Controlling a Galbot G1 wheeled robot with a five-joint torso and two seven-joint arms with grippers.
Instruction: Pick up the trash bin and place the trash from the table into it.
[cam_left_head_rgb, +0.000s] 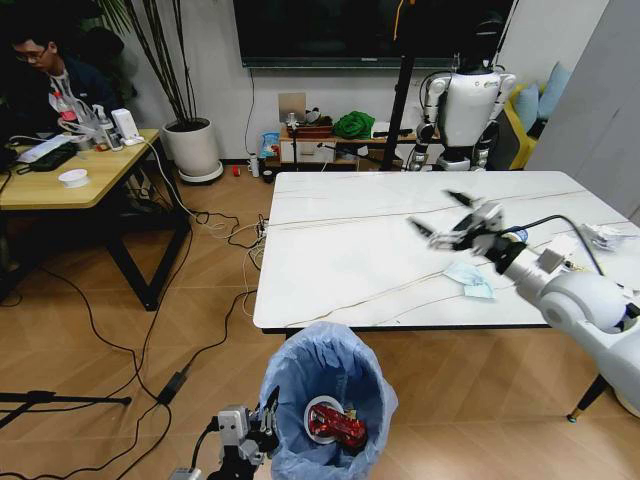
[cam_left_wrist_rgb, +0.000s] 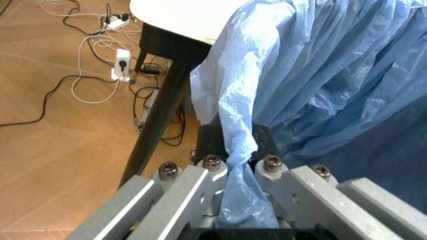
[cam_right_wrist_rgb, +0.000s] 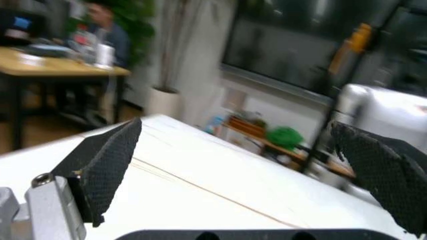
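Marble desk (cam_left_head_rgb: 340, 250): mask (cam_left_head_rgb: 468, 276) left at 3 o'clock, right gripper (cam_left_head_rgb: 446, 214) spread above. Left gripper (cam_left_head_rgb: 268, 412) pinching bin (cam_left_head_rgb: 328, 402) bag; red wrapper inside.

Left gripper (cam_left_wrist_rgb: 240, 165) clamped on a fold of crinkled light-blue bag lining the trash bin (cam_left_wrist_rgb: 333, 75) — plastic pinched between the metal fingers (cam_left_wrist_rgb: 200, 187). Beyond, corner of the white table (cam_left_wrist_rgb: 180, 17), one black leg (cam_left_wrist_rgb: 160, 112), tangled cables (cam_left_wrist_rgb: 93, 65) on wood floor (cam_left_wrist_rgb: 47, 165).

One blue-bag-lined round trash bin (cam_left_head_rgb: 330, 400) at bottom centre, holding one crumpled red wrapper (cam_left_head_rgb: 338, 425); one pale blue-white mask (cam_left_head_rgb: 470, 279) mid-right.
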